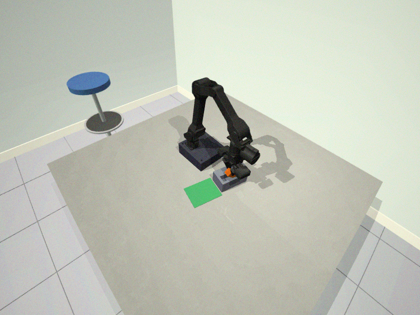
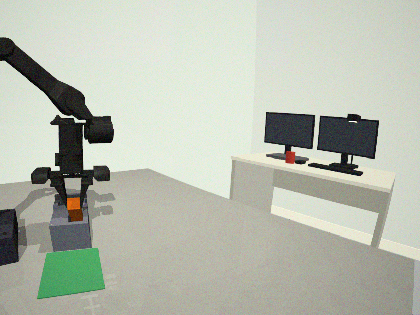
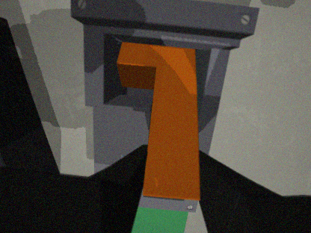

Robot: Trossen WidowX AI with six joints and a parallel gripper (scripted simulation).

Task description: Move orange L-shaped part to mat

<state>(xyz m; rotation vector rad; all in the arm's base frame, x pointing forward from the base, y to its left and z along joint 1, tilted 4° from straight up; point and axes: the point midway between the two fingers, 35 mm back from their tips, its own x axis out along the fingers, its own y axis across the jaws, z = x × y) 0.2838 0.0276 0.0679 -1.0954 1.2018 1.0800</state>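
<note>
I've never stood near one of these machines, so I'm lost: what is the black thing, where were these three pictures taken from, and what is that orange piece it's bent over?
The black thing is a jointed robot arm bolted to a grey table. One picture looks down from high up, one from the side across the room, and one from a camera on the arm's wrist. At its tip is a pincer with two fingers. On the table sit a grey tray and, beside it, a flat green mat. The orange piece is an L-shaped part, tipped up out of its pocket in the tray. The pincer is shut on its raised end, ready to lift it.
</note>
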